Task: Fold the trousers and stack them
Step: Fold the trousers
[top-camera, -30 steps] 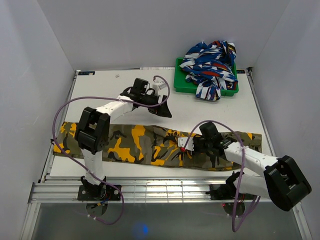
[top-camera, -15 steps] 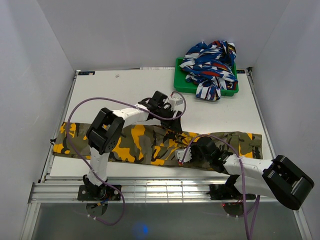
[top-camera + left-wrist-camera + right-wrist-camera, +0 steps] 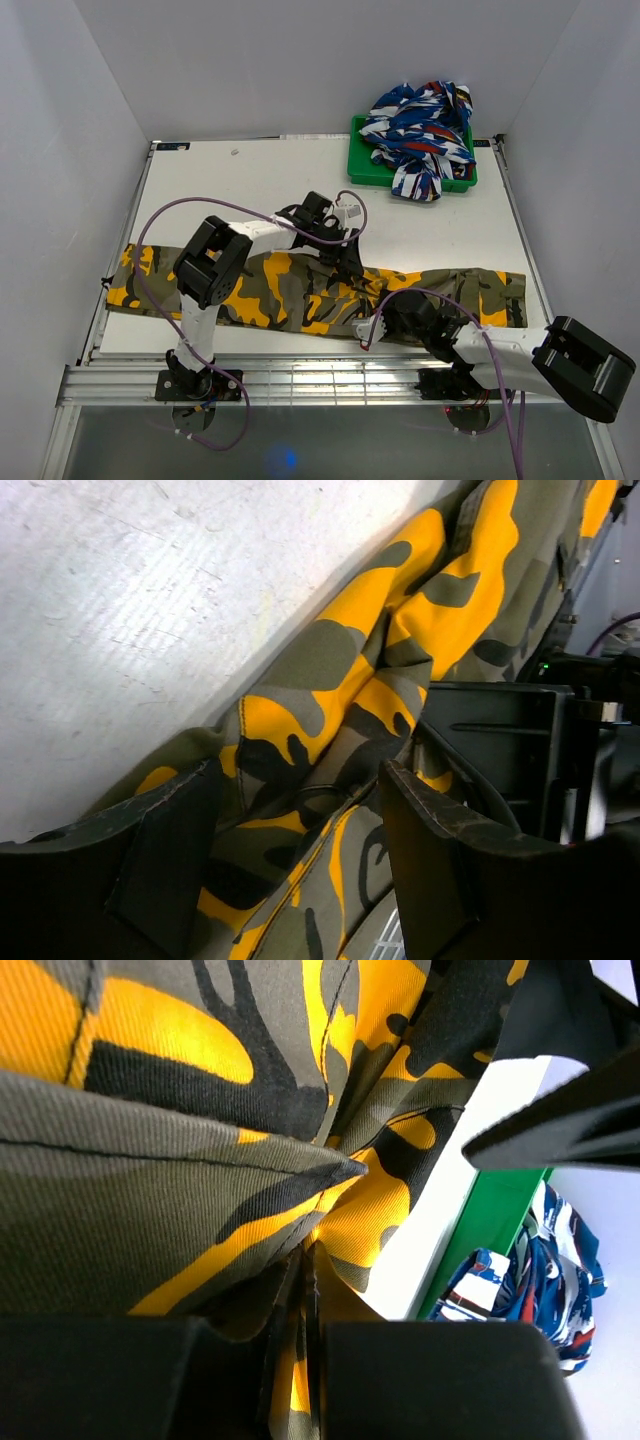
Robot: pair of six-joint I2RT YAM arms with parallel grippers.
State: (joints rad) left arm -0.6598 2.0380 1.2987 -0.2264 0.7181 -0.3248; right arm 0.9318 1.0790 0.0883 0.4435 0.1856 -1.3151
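Note:
The camouflage trousers [image 3: 270, 290] lie stretched left to right across the near part of the table, olive, black and orange-yellow. My left gripper [image 3: 352, 268] is down at their far edge near the middle. In the left wrist view it [image 3: 300, 880] is open with bunched cloth [image 3: 340, 700] between its fingers [image 3: 430, 870]. My right gripper [image 3: 378, 322] is midway between their long edges, just right of the middle. In the right wrist view it [image 3: 308, 1360] is shut on a pinched fold of the trousers [image 3: 180, 1210].
A green tray [image 3: 366, 172] at the back right holds a heap of blue, white and red cloth [image 3: 420, 125]; both show in the right wrist view [image 3: 500, 1230]. Bare white table [image 3: 240, 190] lies behind the trousers. The metal front rail [image 3: 300, 385] runs along the near edge.
My left gripper came down from above the table onto the trousers' far edge. My right gripper turned in place, and the cloth near the middle bunched up.

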